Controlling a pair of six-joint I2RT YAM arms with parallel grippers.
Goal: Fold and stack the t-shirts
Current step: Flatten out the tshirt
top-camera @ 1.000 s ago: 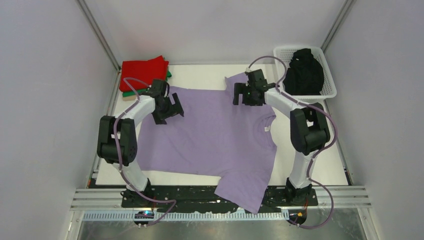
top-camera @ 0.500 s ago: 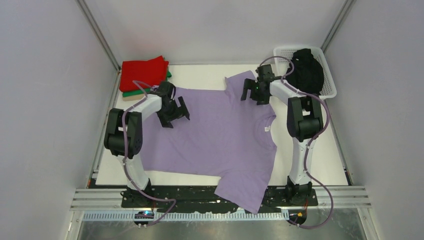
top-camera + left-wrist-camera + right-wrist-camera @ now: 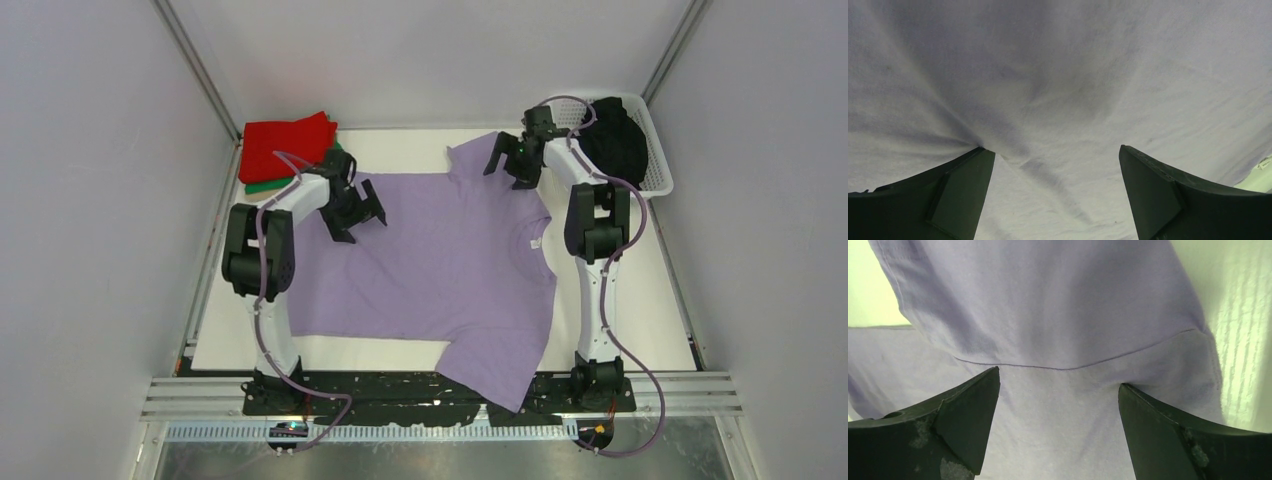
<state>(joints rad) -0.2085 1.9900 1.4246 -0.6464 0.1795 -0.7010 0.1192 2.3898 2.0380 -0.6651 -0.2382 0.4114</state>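
Observation:
A large lavender t-shirt [image 3: 430, 265] lies spread flat on the white table, one sleeve hanging over the near edge. My left gripper [image 3: 360, 222] is open, its fingertips [image 3: 965, 185] pressing down on the cloth [image 3: 1058, 75] near the shirt's far-left hem. My right gripper [image 3: 505, 170] is open, its fingertips resting on the shirt by the far sleeve's shoulder seam [image 3: 1063, 367]. Neither gripper holds cloth between its jaws. A folded red t-shirt [image 3: 288, 145] lies on a green one [image 3: 262, 186] at the far left. A black t-shirt [image 3: 612, 140] sits in the basket.
The white lattice basket [image 3: 655, 186] stands at the far right corner, close to my right arm. Grey walls enclose the table on three sides. The folded stack lies just beyond my left gripper. White table [image 3: 620, 330] shows right of the shirt.
Both arms have stretched farther away from their bases. The left gripper moved right and the right gripper moved far-right, and the lavender shirt has slid a little toward the back.

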